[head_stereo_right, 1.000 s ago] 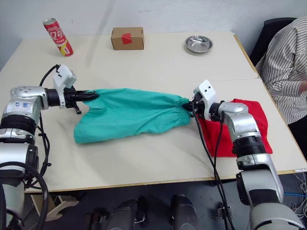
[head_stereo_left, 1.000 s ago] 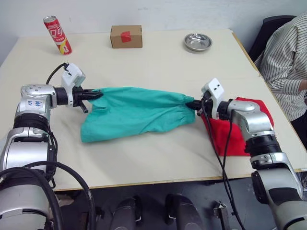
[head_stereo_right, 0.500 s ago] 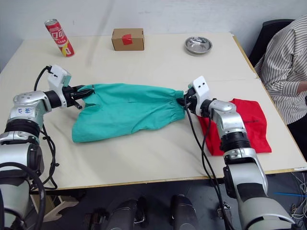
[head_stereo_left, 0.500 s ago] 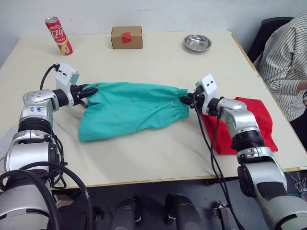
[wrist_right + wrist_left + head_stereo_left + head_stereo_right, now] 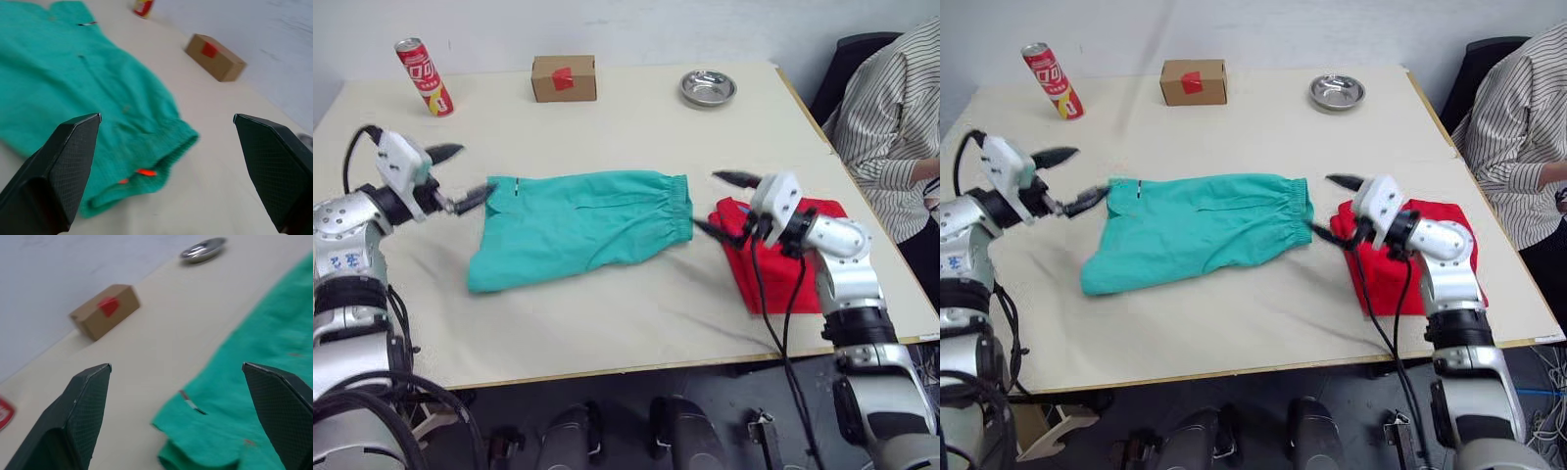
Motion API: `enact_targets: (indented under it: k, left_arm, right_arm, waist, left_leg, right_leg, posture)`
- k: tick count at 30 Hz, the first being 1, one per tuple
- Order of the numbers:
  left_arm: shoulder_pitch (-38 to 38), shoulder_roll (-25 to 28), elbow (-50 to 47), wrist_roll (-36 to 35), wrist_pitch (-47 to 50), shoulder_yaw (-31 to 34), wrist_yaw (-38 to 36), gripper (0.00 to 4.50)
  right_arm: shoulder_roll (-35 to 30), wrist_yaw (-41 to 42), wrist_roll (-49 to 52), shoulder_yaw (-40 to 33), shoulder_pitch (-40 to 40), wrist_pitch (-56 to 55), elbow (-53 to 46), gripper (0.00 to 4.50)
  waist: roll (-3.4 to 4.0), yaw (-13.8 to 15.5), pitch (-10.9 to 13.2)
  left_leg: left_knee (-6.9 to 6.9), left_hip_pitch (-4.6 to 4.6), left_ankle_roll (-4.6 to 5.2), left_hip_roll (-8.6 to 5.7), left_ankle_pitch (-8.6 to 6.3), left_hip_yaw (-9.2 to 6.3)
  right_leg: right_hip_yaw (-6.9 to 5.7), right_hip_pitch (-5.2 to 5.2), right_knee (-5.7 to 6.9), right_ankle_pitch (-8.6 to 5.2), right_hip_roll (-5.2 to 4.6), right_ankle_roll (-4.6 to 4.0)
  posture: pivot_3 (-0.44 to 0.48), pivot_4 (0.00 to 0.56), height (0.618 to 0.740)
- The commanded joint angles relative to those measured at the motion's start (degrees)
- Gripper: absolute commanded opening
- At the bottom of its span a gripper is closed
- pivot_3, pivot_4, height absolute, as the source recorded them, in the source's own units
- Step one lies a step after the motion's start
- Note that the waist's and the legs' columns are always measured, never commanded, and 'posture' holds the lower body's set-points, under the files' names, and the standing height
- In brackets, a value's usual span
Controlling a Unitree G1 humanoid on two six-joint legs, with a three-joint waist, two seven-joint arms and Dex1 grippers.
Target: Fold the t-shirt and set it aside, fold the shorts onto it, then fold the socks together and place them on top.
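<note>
Both grippers stand with jaws spread wide, holding nothing: the left gripper [image 5: 450, 178] just off one end of the shorts [image 5: 578, 223], the right gripper [image 5: 724, 204] just off the waistband end. The shorts lie flat, released, mid-worktop [image 5: 626, 117]. The folded t-shirt [image 5: 783, 284] lies beside them under the right arm.

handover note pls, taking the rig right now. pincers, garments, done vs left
Left pincer: open, holding nothing, just off the left end of the shorts.
Right pincer: open, holding nothing, between the shorts' waistband and the t-shirt.
Shorts: flat mid-table, folded in half lengthwise.
T-shirt: folded, set aside at the right, under the right arm.
Socks: can't spot them on the table.
Done: t-shirt fold.
Left: fold the shorts onto the t-shirt, then pair the socks and place them on top.
</note>
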Motion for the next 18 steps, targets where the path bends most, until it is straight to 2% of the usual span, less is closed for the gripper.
enact_targets:
  k: [1, 3, 6, 9, 12, 14, 18]
  left_arm:
    - [10.9, 2.7, -16.6, -2.7, 2.8, -0.3, -4.6, 4.48]
    - [18.0, 2.4, -24.3, -1.9, 3.2, 0.0, -2.5, 4.48]
    - [24.9, -0.3, -31.4, 1.7, 1.4, -0.4, 3.9, 4.48]
    - [26.7, -2.4, -32.7, 6.6, -1.1, -2.6, 9.0, 4.48]
    - [24.7, -4.1, -29.2, 12.0, -3.0, -5.0, 14.3, 4.48]
    - [22.3, -5.1, -25.4, 15.2, -5.0, -7.3, 16.6, 4.5]
    - [17.0, -6.3, -16.9, 20.0, -6.6, -11.0, 20.5, 3.6]
  right_arm:
    - [-0.3, 1.8, -0.7, 2.6, 3.2, -1.6, -6.9, 4.5]
    - [0.6, 0.0, -3.8, 4.7, 4.8, -2.5, -7.8, 4.5]
    - [2.0, -7.1, -13.4, 7.8, 3.6, -6.1, -3.6, 4.5]
    - [3.0, -14.3, -20.8, 9.8, -0.1, -9.1, 3.4, 4.5]
    - [3.8, -18.6, -25.6, 12.0, -4.5, -10.4, 11.4, 4.5]
    - [4.6, -21.1, -27.9, 13.5, -7.9, -11.1, 17.0, 4.13]
    - [6.3, -24.2, -29.7, 14.8, -13.5, -12.9, 25.1, 2.93]
  waist:
    - [0.0, 0.0, 0.0]
    - [0.0, 0.2, 0.0]
    - [-0.01, 0.6, 0.0]
    - [-0.01, 1.2, 0.0]
    - [-0.01, 1.5, 0.0]
    - [-0.02, 1.5, 0.0]
    - [-0.04, 1.6, 0.0]
  left_leg:
    - [0.02, 0.0, 0.0, 0.02, 0.0, 0.0]
    - [0.01, 0.06, -0.02, 0.02, -0.01, -0.03]
    - [0.06, 0.16, -0.04, -0.01, -0.03, -0.07]
    - [0.01, 0.32, -0.15, -0.1, -0.15, -0.14]
    - [-0.01, 0.32, -0.14, -0.08, -0.14, -0.12]
    - [-0.02, 0.37, -0.1, -0.06, -0.11, -0.07]
    - [-0.02, 0.51, -0.07, -0.05, -0.09, -0.04]
  right_leg:
    - [0.03, -0.01, 0.0, 0.0, -0.01, 0.0]
    - [0.08, 0.02, 0.03, 0.0, -0.06, -0.01]
    - [0.07, 0.08, -0.09, -0.01, -0.16, -0.03]
    - [0.06, 0.24, -0.1, 0.01, -0.28, -0.06]
    - [0.05, 0.21, -0.09, 0.04, -0.29, -0.1]
    - [0.06, 0.23, -0.08, 0.04, -0.25, -0.11]
    - [0.05, 0.34, -0.06, 0.03, -0.23, -0.11]
  posture:
    - [0.0, 0.15, 0.74]
    - [0.0, 0.15, 0.74]
    - [0.0, 0.15, 0.74]
    - [0.0, 0.15, 0.74]
    - [0.0, 0.15, 0.74]
    - [0.0, 0.15, 0.74]
    - [0.0, 0.15, 0.74]
